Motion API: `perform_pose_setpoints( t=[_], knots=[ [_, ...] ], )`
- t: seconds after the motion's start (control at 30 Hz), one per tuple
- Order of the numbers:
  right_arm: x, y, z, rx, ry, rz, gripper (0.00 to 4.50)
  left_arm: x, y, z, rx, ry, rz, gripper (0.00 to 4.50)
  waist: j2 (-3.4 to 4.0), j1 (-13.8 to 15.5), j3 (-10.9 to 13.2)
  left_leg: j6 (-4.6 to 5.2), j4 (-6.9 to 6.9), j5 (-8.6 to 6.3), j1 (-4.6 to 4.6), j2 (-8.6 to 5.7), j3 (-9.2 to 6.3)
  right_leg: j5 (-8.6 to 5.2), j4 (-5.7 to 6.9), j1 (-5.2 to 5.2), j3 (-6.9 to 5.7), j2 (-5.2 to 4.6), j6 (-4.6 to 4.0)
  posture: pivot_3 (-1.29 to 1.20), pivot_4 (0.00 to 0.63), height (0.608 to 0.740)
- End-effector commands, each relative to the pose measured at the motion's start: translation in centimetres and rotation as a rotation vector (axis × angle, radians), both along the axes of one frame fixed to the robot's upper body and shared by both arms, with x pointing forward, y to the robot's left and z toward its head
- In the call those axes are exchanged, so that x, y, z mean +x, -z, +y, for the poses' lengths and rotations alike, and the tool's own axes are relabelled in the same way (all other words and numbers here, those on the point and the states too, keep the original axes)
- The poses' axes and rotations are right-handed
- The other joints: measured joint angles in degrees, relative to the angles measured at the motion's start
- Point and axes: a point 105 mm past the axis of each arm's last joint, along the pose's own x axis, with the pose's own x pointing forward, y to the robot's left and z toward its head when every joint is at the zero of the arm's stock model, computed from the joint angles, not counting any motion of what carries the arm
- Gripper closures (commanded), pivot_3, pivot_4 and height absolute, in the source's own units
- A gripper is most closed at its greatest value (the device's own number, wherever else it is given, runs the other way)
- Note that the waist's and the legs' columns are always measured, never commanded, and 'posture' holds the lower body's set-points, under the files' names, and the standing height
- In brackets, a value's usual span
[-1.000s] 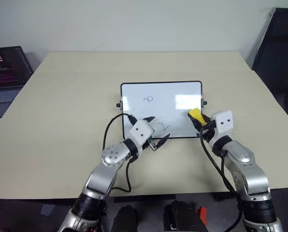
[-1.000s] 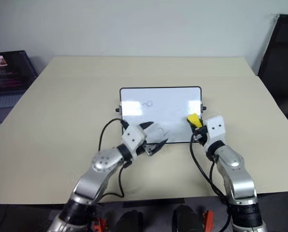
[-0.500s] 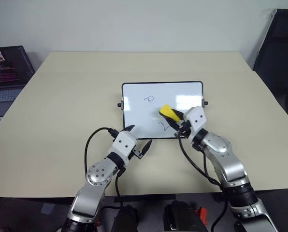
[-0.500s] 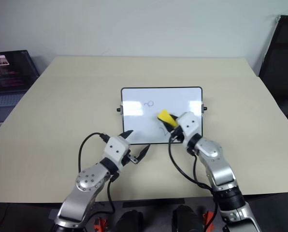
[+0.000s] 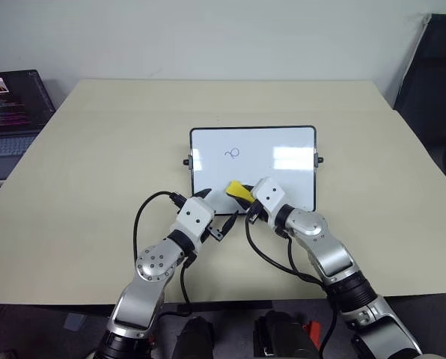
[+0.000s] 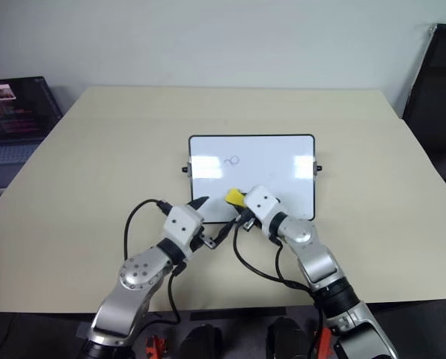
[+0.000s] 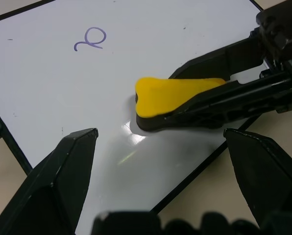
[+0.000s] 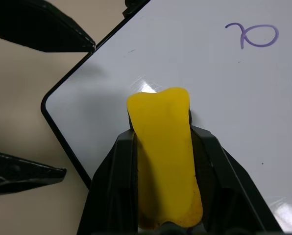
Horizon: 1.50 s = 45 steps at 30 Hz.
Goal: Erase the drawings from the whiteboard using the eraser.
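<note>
My right gripper (image 8: pixel 160 161) clamps eraser (image 8: pixel 163 147) flat on whiteboard (image 5: pixel 283 142) near edge; left gripper (image 5: pixel 217 213) spread, empty, beside. Loop (image 5: pixel 231 152) remains: keep pad flush, sweep toward it.

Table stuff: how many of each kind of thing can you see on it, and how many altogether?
Whiteboard: 1
Yellow eraser: 1, held by the right gripper
Drawings left on the board: 1, a purple loop
Total: 3
</note>
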Motion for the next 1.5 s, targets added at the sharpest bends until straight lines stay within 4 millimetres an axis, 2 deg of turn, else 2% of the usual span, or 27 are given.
perform_pose_setpoints(
  t=[0.03, 0.17, 0.33, 0.5, 0.73, 0.87, 1.13, 1.2, 1.37, 1.5],
  knots=[
    [1.0, 0.1, -2.4, -0.047, 0.099, -0.009, 3.38, 0.1, -1.2, -0.6, -0.027, 0.024, -0.032, 0.0, -0.01, 0.13, -0.01, 0.0, 0.01, 0.0, 0.03, 0.0, -0.02, 0.0, 0.0, 0.04, -0.02, 0.0, 0.0, 0.0, 0.15, 0.74],
    [0.7, 0.7, -4.2, -0.079, 0.131, 0.0, 3.38, 0.0, -1.4, -1.1, -0.032, 0.041, -0.034, 0.0, -0.02, 0.23, -0.01, 0.0, 0.07, 0.01, 0.04, -0.06, -0.03, 0.04, 0.02, 0.08, -0.03, 0.0, 0.05, 0.0, 0.15, 0.74],
    [-0.9, 2.5, -6.9, -0.143, 0.156, 0.043, 3.38, 0.2, -1.5, -1.2, -0.032, 0.049, -0.034, 0.0, -0.05, 0.37, -0.03, 0.0, 0.08, 0.01, 0.02, -0.14, 0.0, 0.06, -0.03, 0.11, 0.02, -0.05, 0.13, 0.0, 0.15, 0.74],
    [-2.2, 3.6, -8.8, -0.189, 0.17, 0.076, 3.38, 0.5, -1.6, -1.3, -0.033, 0.054, -0.041, 0.0, -0.07, 0.28, -0.04, 0.05, 0.1, 0.04, 0.09, -0.17, 0.0, 0.09, 0.01, 0.13, 0.04, -0.05, 0.17, 0.0, 0.15, 0.74],
    [-1.7, 2.9, -10.4, -0.197, 0.21, 0.054, 3.38, 0.6, -1.5, -1.5, -0.04, 0.06, -0.044, 0.0, -0.08, 0.16, -0.04, 0.08, 0.11, 0.07, 0.11, -0.22, 0.02, 0.13, 0.0, 0.15, 0.07, -0.04, 0.22, 0.0, 0.15, 0.74],
    [-1.3, 1.6, -9.9, -0.141, 0.212, 0.021, 3.38, 0.6, -1.4, -1.7, -0.043, 0.065, -0.046, 0.0, -0.08, 0.16, -0.04, 0.08, 0.13, 0.08, 0.1, -0.24, 0.04, 0.17, 0.0, 0.15, 0.11, -0.05, 0.29, 0.0, 0.15, 0.74],
    [-1.6, -3.5, -7.8, 0.128, 0.133, -0.138, 3.38, 0.8, -1.9, -1.6, -0.054, 0.058, -0.069, 0.0, -0.08, 0.13, -0.02, 0.09, 0.06, 0.14, 0.0, -0.25, 0.03, 0.18, -0.05, 0.05, 0.13, -0.03, 0.28, 0.0, 0.15, 0.74],
    [-1.5, -4.5, -7.2, 0.154, 0.108, -0.178, 3.38, 1.5, -2.3, -0.8, -0.077, 0.001, -0.077, 0.0, -0.07, 0.12, -0.01, 0.09, 0.0, 0.13, -0.07, -0.22, 0.02, 0.15, -0.1, 0.02, 0.09, -0.02, 0.24, 0.0, 0.15, 0.74],
    [-0.2, -5.3, -5.0, 0.17, 0.07, -0.203, 3.38, 3.4, -2.6, 1.0, -0.148, -0.119, -0.055, 0.0, -0.07, -0.02, -0.01, 0.08, 0.01, 0.13, -0.09, -0.2, 0.0, 0.15, -0.08, -0.01, 0.08, -0.02, 0.23, 0.0, 0.15, 0.74],
    [1.5, -6.0, -3.3, 0.178, 0.049, -0.224, 3.38, 4.3, -2.8, 0.9, -0.16, -0.119, -0.056, 0.0, -0.07, 0.02, -0.01, 0.08, 0.03, 0.13, -0.08, -0.21, -0.01, 0.15, -0.04, -0.01, 0.04, 0.0, 0.23, 0.0, 0.15, 0.74]
  ],
)
